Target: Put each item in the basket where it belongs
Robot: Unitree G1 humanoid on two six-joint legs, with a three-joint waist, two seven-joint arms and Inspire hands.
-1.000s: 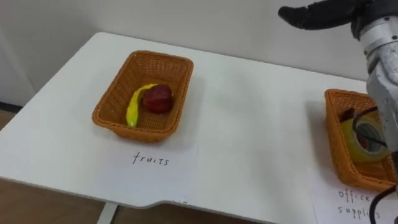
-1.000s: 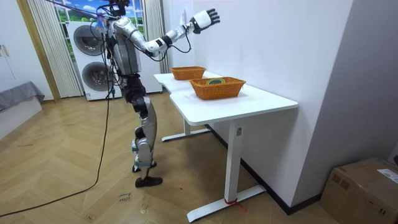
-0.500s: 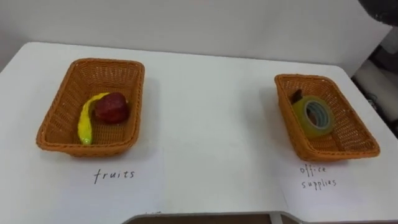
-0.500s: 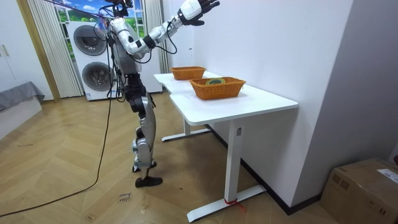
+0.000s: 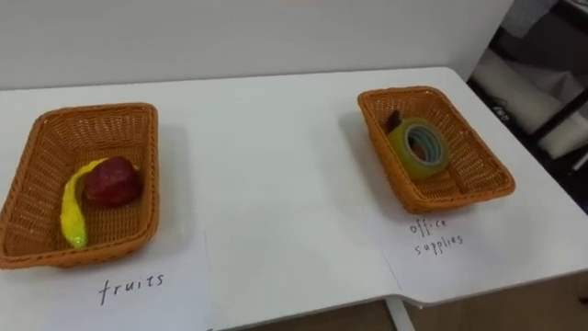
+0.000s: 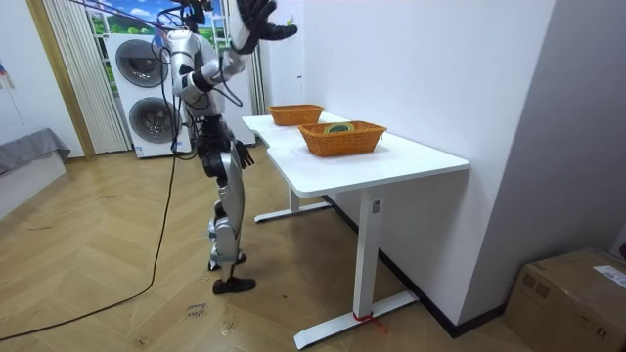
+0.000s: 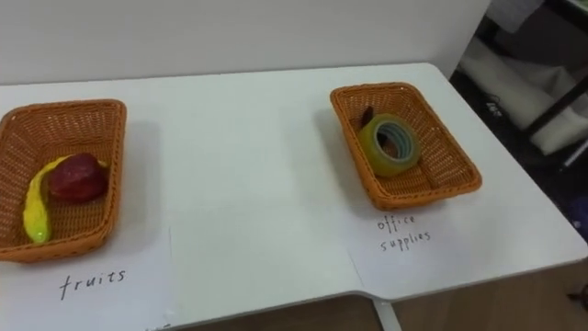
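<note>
Two wicker baskets stand on the white table [image 5: 276, 184]. The left basket [image 5: 92, 112], labelled fruits, holds a yellow banana [image 5: 72, 213] and a red apple [image 5: 112, 180]. The right basket [image 5: 478, 158], labelled office supplies, holds a roll of tape [image 5: 418, 149] and a small dark item [image 5: 393, 119] behind it. I stand at the table's long front side, on the room view's left. My right hand [image 6: 256, 17] is raised to about head height, open, fingers spread, holding nothing. My left hand [image 6: 245, 156] hangs low by my hip.
Paper labels lie in front of each basket: fruits [image 5: 133, 287] and office supplies [image 5: 436, 237]. The table's front edge and right corner [image 5: 551, 276] are close. A wall runs behind the table. Two stacked washing machines [image 6: 142, 93] stand behind me.
My right arm swung from over the table back toward my right side and left the eye view. The eye view itself shifted, so both baskets now sit further left.
</note>
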